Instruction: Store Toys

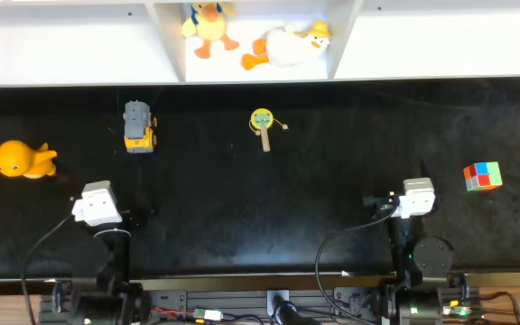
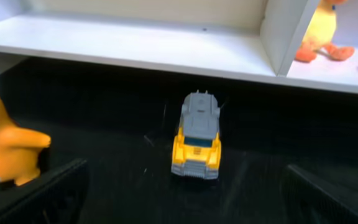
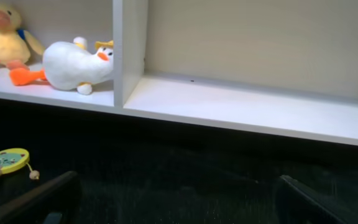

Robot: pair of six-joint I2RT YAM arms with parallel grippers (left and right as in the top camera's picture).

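The left gripper point(image 1: 97, 202) is raised well above the black mat point(image 1: 206, 208), its fingers point(image 2: 42, 196) spread wide with nothing between them. Straight ahead of it stands the yellow-and-grey toy truck point(image 2: 196, 144), apart from the fingers, its grey end toward the white shelf point(image 1: 79, 54). An orange duck toy point(image 1: 23, 160) sits off to that gripper's left, near the mat's left edge.

The right gripper point(image 1: 413, 197) is likewise spread wide and holds nothing. Bare mat lies ahead of it, up to the shelf's lip. A colour cube point(image 1: 482, 176) rests to its right, toward the mat's right edge.

Between the two arms, nearer the shelf, lies a small yellow rattle drum point(image 1: 264, 125) with a wooden handle. In the shelf's middle compartment a yellow duck plush point(image 1: 208, 25) sits, and a white duck plush point(image 1: 287, 45) lies just beside it, against the right divider.
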